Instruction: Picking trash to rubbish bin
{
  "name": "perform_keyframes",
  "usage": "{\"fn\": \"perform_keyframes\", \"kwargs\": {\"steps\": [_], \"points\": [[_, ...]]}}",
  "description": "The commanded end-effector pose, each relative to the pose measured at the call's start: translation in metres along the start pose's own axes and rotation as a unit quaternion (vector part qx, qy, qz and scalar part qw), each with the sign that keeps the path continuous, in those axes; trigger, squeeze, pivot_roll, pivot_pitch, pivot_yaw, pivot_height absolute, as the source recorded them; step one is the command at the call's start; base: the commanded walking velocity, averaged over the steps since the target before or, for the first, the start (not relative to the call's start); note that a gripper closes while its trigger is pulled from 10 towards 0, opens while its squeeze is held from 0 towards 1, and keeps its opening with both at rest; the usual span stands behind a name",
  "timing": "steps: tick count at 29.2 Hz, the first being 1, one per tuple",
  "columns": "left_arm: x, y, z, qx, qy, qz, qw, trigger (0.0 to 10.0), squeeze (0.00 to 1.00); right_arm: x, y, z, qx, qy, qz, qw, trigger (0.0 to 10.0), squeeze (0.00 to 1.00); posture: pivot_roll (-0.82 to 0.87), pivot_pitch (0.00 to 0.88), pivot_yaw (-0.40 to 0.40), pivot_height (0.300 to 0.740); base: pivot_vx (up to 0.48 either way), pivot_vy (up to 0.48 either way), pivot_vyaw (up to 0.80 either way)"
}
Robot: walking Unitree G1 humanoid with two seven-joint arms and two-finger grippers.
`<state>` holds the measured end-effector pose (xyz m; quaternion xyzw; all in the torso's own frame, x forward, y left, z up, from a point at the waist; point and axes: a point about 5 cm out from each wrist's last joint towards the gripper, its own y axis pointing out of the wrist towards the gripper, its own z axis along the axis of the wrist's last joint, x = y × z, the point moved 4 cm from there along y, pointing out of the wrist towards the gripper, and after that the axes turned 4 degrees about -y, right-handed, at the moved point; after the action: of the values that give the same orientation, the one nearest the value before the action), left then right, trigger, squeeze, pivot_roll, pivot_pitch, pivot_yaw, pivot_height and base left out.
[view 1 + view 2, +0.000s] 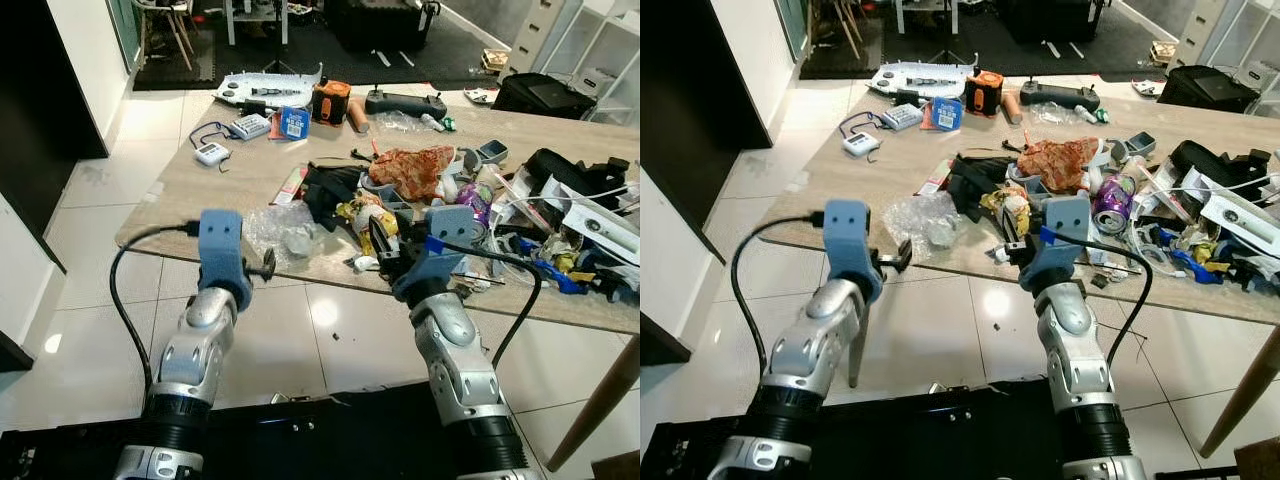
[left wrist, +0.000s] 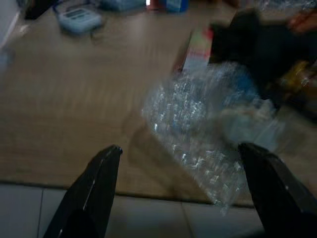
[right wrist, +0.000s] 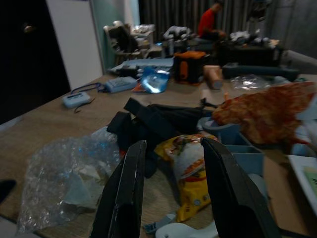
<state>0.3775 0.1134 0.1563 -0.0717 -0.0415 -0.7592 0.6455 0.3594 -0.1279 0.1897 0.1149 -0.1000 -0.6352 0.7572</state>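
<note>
Standing at the near edge of the counter, both arms raised toward the clutter. No rubbish bin located. The counter is a long wood-grain top over white floor tiles, the pile thickest at centre and to the robot's right: a black bag, an orange patterned cloth, cables, a crushed can. Tidier items sit well apart at the far side, among them a white handset and a blue packet, probably not trash.

Nearest trash is the bubble wrap, lying flat just inside the near edge, between the two arms. Beside it, toward the pile, lies a yellow snack wrapper.

Left arm: forearm angled up and forward, left claw held low at the counter's edge with fingers wide apart, framing the bubble wrap without touching it. Judged the likely first pick.

Right arm: similar pose, right claw pointing into the pile, fingers parted around nothing, the snack wrapper directly ahead.
</note>
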Motion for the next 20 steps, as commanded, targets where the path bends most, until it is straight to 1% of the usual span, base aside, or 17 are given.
{"fn": "perform_keyframes", "kwargs": {"steps": [1,2,4,5,7,8,9,10,11,13,14,15,16,17,18,19,20], "points": [[-0.003,-0.004,-0.003,0.002,0.000,-0.008,1.000,10.0,0.00,0.005,-0.004,0.004,0.012,-0.005,-0.014,1.000,10.0,0.00,0.02,0.117,-0.021,0.740,0.000,0.000,0.00],[-0.001,-0.008,-0.002,0.006,-0.006,-0.029,1.000,10.0,0.00,0.005,-0.006,0.006,0.016,-0.004,-0.013,1.000,10.0,0.00,0.02,0.117,-0.021,0.740,0.000,0.000,0.00],[-0.002,-0.014,-0.002,0.005,0.005,-0.056,0.998,10.0,0.00,0.004,-0.010,0.002,0.002,-0.003,-0.008,1.000,10.0,0.00,0.02,0.117,-0.024,0.740,0.000,0.000,0.00],[-0.002,-0.014,-0.002,0.005,0.005,-0.056,0.998,10.0,0.00,0.004,-0.010,0.002,0.002,-0.003,-0.008,1.000,10.0,0.00,0.02,0.117,-0.024,0.740,0.000,0.000,0.00],[-0.012,-0.018,-0.004,-0.005,0.020,-0.051,0.999,10.0,0.00,0.004,-0.016,-0.006,-0.017,-0.004,-0.005,1.000,10.0,0.00,0.02,0.117,-0.026,0.740,0.000,0.000,0.00],[-0.012,-0.018,-0.004,-0.005,0.020,-0.051,0.999,10.0,0.00,0.004,-0.016,-0.006,-0.017,-0.004,-0.005,1.000,10.0,0.00,0.02,0.117,-0.026,0.740,0.000,0.000,0.00],[-0.018,-0.020,-0.005,-0.006,0.033,-0.044,0.998,10.0,0.00,0.004,-0.019,-0.010,-0.025,-0.006,-0.005,1.000,10.0,0.00,0.03,0.116,-0.026,0.740,0.000,0.000,0.00],[-0.018,-0.020,-0.005,-0.006,0.033,-0.044,0.998,10.0,0.00,0.004,-0.019,-0.010,-0.025,-0.006,-0.005,1.000,10.0,0.00,0.03,0.116,-0.026,0.740,0.000,0.000,0.00],[-0.022,-0.022,-0.006,-0.011,0.046,-0.043,0.998,10.0,0.00,0.004,-0.022,-0.013,-0.032,-0.008,-0.006,0.999,10.0,0.00,0.02,0.113,-0.023,0.740,0.000,0.000,0.00],[-0.026,-0.034,-0.014,-0.037,0.105,-0.083,0.990,10.0,0.00,0.006,-0.028,-0.020,-0.054,-0.013,-0.013,0.998,10.0,0.00,0.02,0.113,-0.021,0.740,0.000,0.000,0.00],[-0.026,-0.034,-0.014,-0.037,0.105,-0.083,0.990,10.0,0.00,0.006,-0.028,-0.020,-0.054,-0.013,-0.013,0.998,10.0,0.00,0.02,0.113,-0.021,0.740,0.000,0.000,0.00],[-0.026,-0.039,-0.018,-0.049,0.124,-0.102,0.986,10.0,0.00,0.006,-0.030,-0.022,-0.060,-0.013,-0.015,0.998,10.0,0.00,0.02,0.113,-0.021,0.740,0.000,0.000,0.00],[-0.026,-0.039,-0.018,-0.049,0.124,-0.102,0.986,10.0,0.00,0.006,-0.030,-0.022,-0.060,-0.013,-0.015,0.998,10.0,0.00,0.02,0.113,-0.021,0.740,0.000,0.000,0.00],[-0.032,-0.061,-0.034,-0.101,0.191,-0.163,0.963,10.0,0.00,0.010,-0.036,-0.028,-0.073,-0.018,-0.019,0.997,10.0,0.00,0.02,0.118,-0.022,0.740,0.000,0.000,0.00],[-0.036,-0.072,-0.038,-0.114,0.206,-0.185,0.954,10.0,0.00,0.011,-0.038,-0.029,-0.077,-0.020,-0.022,0.997,10.0,0.00,0.02,0.118,-0.022,0.740,0.000,0.000,0.00],[-0.038,-0.079,-0.039,-0.122,0.213,-0.199,0.949,10.0,0.00,0.012,-0.040,-0.030,-0.079,-0.021,-0.023,0.996,10.0,0.00,0.03,0.121,-0.021,0.740,0.000,0.000,0.00],[-0.039,-0.084,-0.036,-0.119,0.200,-0.206,0.951,10.0,0.00,0.013,-0.041,-0.029,-0.079,-0.021,-0.024,0.996,10.0,0.00,0.03,0.121,-0.021,0.740,0.000,0.000,0.00]]}}
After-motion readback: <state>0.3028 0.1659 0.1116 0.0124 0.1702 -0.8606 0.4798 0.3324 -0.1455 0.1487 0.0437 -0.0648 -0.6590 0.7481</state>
